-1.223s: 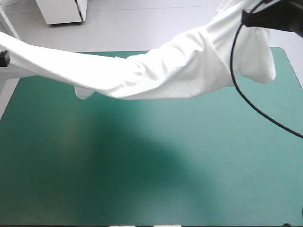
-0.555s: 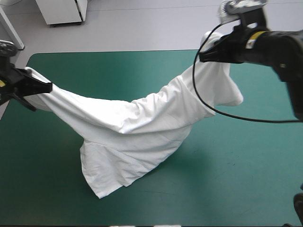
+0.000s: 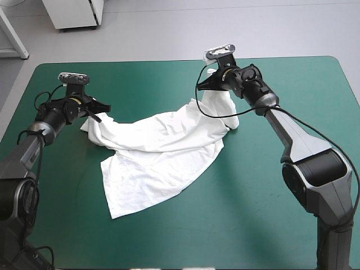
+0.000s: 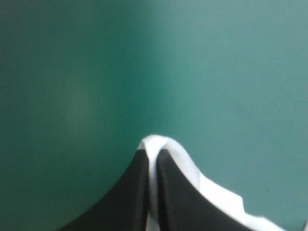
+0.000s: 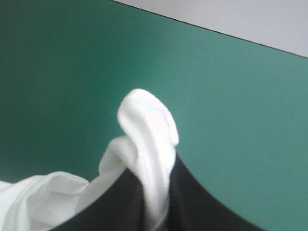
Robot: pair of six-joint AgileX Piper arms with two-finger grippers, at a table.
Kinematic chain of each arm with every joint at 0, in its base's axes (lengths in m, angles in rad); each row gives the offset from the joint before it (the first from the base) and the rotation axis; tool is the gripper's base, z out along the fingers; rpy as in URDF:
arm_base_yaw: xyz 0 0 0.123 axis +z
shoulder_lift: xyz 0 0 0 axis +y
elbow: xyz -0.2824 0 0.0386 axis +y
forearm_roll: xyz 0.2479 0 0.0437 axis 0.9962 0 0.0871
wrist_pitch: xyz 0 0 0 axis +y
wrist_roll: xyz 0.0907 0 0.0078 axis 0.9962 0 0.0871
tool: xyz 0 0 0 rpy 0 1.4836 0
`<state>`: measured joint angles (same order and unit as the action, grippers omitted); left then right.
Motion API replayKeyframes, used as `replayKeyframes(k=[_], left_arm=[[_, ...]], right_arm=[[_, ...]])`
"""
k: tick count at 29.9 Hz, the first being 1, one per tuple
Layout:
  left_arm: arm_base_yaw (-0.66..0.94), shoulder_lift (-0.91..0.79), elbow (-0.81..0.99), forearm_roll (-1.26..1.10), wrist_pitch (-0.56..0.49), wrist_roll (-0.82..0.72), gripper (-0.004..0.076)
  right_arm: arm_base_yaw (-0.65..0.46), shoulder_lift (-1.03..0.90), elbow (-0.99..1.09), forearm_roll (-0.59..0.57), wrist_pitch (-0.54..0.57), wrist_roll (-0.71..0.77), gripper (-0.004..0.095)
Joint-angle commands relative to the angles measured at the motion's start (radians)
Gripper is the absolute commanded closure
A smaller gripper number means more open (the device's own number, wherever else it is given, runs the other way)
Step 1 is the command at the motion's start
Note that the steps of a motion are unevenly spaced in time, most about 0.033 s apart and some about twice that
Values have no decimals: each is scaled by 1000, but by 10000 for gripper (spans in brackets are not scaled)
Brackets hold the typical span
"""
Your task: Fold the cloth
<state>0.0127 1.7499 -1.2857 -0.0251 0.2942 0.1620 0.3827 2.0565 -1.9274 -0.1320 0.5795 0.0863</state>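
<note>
The white, short-sleeved, soft-fabric T-shirt point(image 3: 160, 152) is lying partly spread on the teal-green table cover point(image 3: 259, 214), approx. mid-table. Its lower part is lying flat toward the near edge, w/ a rumpled band running btwn the two arms.

The left gripper point(image 3: 103, 111), w/ two broad black fin-shaped fingers point(image 4: 137, 192), is pinching one end of that band near the table's left side. In the left wrist view they're sitting all but together w/ a thin white fold poking out btwn them, so it's clamping cloth.

The right gripper point(image 3: 209, 84) is holding the other end toward the far right, a little above the cover, and the fabric is hanging from it in a twisted column. In the right wrist view its fingers point(image 5: 202, 207) are nearly meeting too, w/ a thick roll of white bunching up over the tips.

Handling, as a judgement:
- The shirt is looking light, limp and not fragile, w/ no stiffness to hold a shape, so it's draping and wrinkling wherever it's unsupported.
- The right grip is looking bulky (several layers, prob. a sleeve or shoulder wad), so it's likely less precise than the left one.
- Better holds are prob. single-layer corners or shoulder seams, w/ both ends pulled apart to flatten the band before any fold.
- Slipping is looking like a small risk; dragging more creases in is looking like the bigger one.
</note>
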Motion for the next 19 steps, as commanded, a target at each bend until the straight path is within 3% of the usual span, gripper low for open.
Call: replayKeyframes(k=[1, 3, 4, 5, 7, 14, 19], left_arm=[[-3, -2, -51, -13, -167, -29, 498], [-3, 6, -62, -13, -191, -31, 319], [-3, 6, -77, -13, -173, -31, 211], [-3, 0, -92, -13, -144, -31, 158], [-3, -15, -147, 10, -14, -31, 111], [-4, -122, -360, -98, 564, -31, 157], [-10, -198, -331, -194, 989, 8, 179]], right_arm=[[-42, -45, -69, 20, -77, 73, 522], [-66, -45, -94, 36, -30, 73, 188], [-79, -45, -122, 34, 39, 73, 57], [-88, -48, -146, 34, 99, 73, -39], [-106, -61, -198, 32, 260, 69, -22], [-122, -167, -218, -84, 645, 12, 141], [-150, -259, -102, -85, 638, -12, 262]])
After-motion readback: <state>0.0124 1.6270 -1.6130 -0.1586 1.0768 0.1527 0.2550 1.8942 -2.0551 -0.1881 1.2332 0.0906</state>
